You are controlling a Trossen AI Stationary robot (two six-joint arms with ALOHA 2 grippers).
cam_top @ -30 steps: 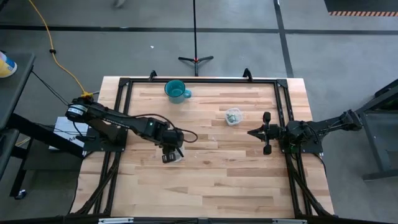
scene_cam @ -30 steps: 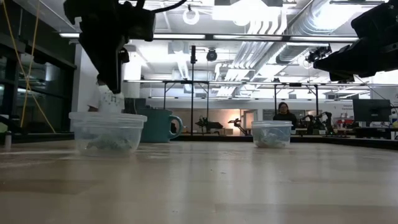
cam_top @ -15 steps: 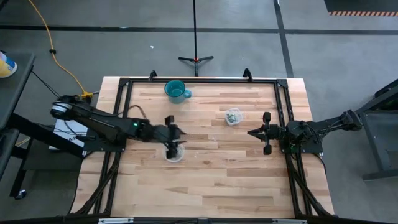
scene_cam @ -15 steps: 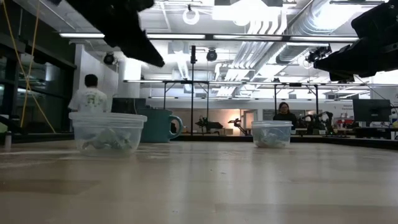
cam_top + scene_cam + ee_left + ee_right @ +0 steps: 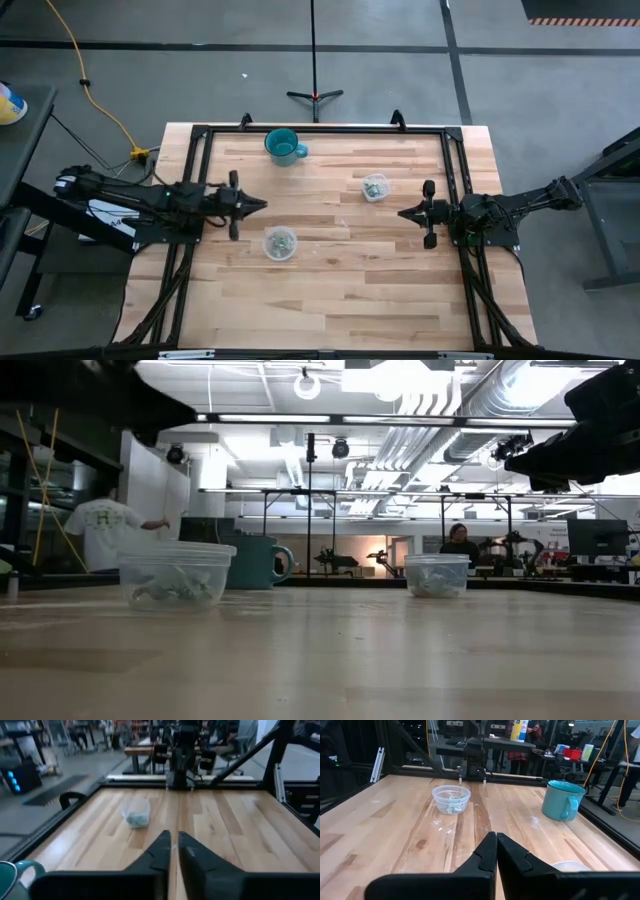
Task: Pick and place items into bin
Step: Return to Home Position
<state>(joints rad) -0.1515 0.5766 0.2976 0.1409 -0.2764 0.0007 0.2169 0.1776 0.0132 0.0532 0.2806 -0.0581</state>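
Teal mug (image 5: 284, 146) beyond left bin (image 5: 279, 243), right bin (image 5: 375, 186).

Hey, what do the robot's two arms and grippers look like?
The left arm and right arm are black, slim and jointed. The left gripper and right gripper each have a short crossbar behind two dark, wedge-shaped fingers that taper to points. No markings are readable.
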